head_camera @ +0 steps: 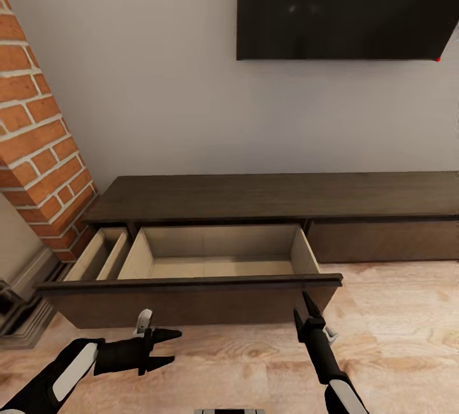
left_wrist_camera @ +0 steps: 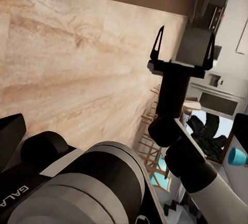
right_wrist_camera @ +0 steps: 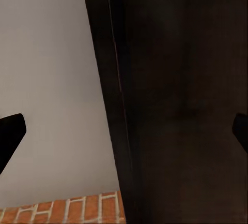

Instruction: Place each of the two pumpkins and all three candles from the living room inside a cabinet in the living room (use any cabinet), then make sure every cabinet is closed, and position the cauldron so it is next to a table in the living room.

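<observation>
Your two arms are reaching in at the bottom of the head view, closest to the camera, so start there. You are keeping the left end effector [head_camera: 167, 348] low over the wooden floor [head_camera: 395, 350], its two dark fingers spread apart and gripping nothing, pointing sideways toward the other arm. You are holding the right end effector [head_camera: 306, 306] up against the front of the open drawer, close to the drawer's right corner; whether its fingers are touching the panel I cannot tell. From the left wrist view the right end effector [left_wrist_camera: 183, 45] is showing its two pointed fingertips standing apart with nothing between them (so released, not clenched).

Now by size. You are facing a pale wall [head_camera: 159, 83] with a large black screen [head_camera: 344, 6] hanging on it, and a brick chimney breast [head_camera: 38, 140] is slanting down at the left. Below the screen, the cabinet [head_camera: 268, 194], long, low and dark brown, is running along the wall. Its wide drawer [head_camera: 210, 261] is standing pulled out toward you, pale inside and holding nothing that I can see. Just left of it a narrower pale compartment [head_camera: 95, 255] is also lying open. Further right a drawer front [head_camera: 382, 242] is sitting shut.
</observation>
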Tool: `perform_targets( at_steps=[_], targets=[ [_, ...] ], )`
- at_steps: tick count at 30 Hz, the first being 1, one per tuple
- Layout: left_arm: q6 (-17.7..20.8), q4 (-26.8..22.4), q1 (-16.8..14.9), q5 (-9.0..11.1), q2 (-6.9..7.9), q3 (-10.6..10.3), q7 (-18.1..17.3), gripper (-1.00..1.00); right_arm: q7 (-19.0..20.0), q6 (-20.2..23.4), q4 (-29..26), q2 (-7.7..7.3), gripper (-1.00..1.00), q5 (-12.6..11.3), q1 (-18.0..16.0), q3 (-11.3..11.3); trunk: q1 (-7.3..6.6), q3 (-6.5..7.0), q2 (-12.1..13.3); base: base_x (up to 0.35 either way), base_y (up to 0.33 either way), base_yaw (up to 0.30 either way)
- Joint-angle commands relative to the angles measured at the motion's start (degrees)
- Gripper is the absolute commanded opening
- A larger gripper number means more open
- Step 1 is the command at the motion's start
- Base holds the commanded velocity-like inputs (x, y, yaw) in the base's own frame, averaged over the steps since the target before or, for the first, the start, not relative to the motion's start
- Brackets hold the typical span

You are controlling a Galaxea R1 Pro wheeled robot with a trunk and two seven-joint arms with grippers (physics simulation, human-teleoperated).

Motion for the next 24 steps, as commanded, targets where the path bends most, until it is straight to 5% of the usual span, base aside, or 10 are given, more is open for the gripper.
perform_targets(
  at_steps=[1,6,17,24],
  targets=[
    [0.0,0.0,0.0,0.0,0.01,0.0,0.0,1.00,-0.1,1.0,0.0,-0.01,1.00,0.1,0.0,0.0,0.00,0.00,0.0,-0.290,0.000,0.000],
    [0.0,0.0,0.0,0.0,0.02,0.1,0.0,1.00,-4.7,4.9,-0.1,-0.09,1.00,0.3,0.0,0.0,0.00,0.00,0.0,-0.180,0.000,0.000],
    [0.5,0.0,0.0,0.2,0.03,0.1,-0.1,1.00,-31.1,17.2,-0.9,-0.53,1.00,0.3,0.1,0.0,-1.32,1.08,2.4,-0.012,0.000,0.000],
    [0.8,1.6,-0.1,0.2,0.42,0.4,0.0,1.00,-33.5,20.2,-1.2,-1.93,1.00,0.5,0.5,0.1,-2.86,2.33,5.2,0.000,0.000,0.000]
  ],
)
